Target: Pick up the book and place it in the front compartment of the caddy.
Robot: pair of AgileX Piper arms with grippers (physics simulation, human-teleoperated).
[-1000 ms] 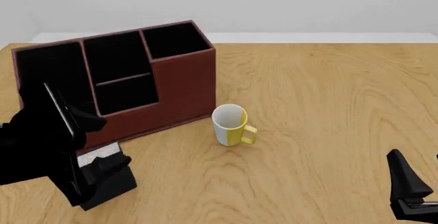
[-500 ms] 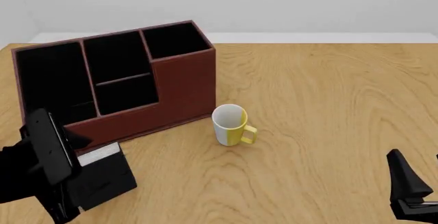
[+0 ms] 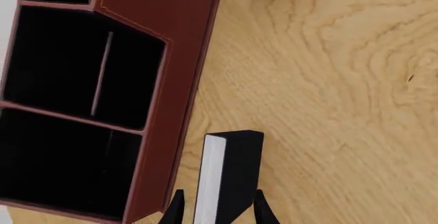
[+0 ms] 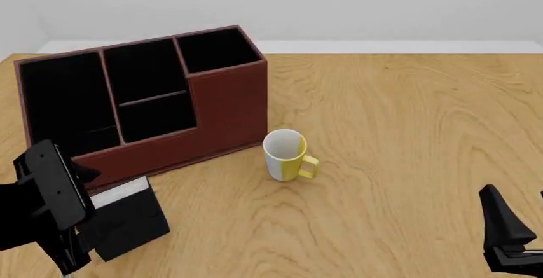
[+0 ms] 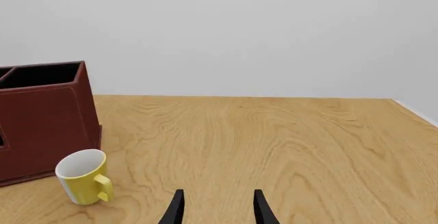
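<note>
Left wrist view: book between both claws [image 3: 229, 175] beside caddy [image 3: 174, 39] front wall.

One book [image 4: 127, 219] stands on the table [image 4: 407, 132], black-covered with a white page edge. One caddy [image 4: 225, 109] sits behind it, reddish-brown outside and black inside. Counting its openings from the front view, I make out four: one at the left end, two in the middle divided by a low crosswise wall, and one at the right end; whether a shallow front section adds another, I cannot tell. One mug [image 4: 286, 156] stands by the caddy's corner, white and yellow, with one handle. Two arms are present, so two grippers: the left gripper [image 3: 213, 211] and the right gripper [image 5: 215, 208], each showing two fingers.
</note>
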